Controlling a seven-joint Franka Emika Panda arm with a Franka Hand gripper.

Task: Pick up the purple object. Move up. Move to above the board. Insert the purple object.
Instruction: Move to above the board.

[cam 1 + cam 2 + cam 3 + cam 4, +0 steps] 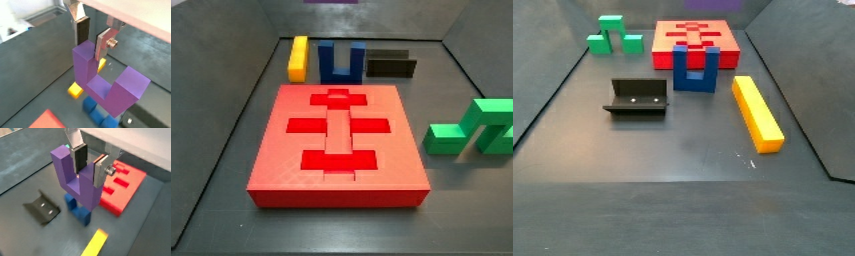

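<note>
My gripper [92, 37] is shut on the purple object [107, 85], a matte U-shaped block. It grips one prong, with the dark pad inside the U's slot and the other finger on the prong's outer face. Both wrist views show this; the gripper [91, 164] holds the purple object [75, 178] in the air, well above the floor. In a side view only a purple sliver [334, 2] shows at the upper edge. The board [291, 150], a large red slab with cross-shaped recesses, lies flat on the floor and shows in other views [663, 38] [130, 183].
A blue U-shaped block [341, 60] [695, 68] stands at the board's end, below the held piece [79, 210]. A yellow bar [299, 57] [756, 110] and the fixture [392, 66] [639, 98] lie near it. A green stepped block [476, 128] sits beside the board.
</note>
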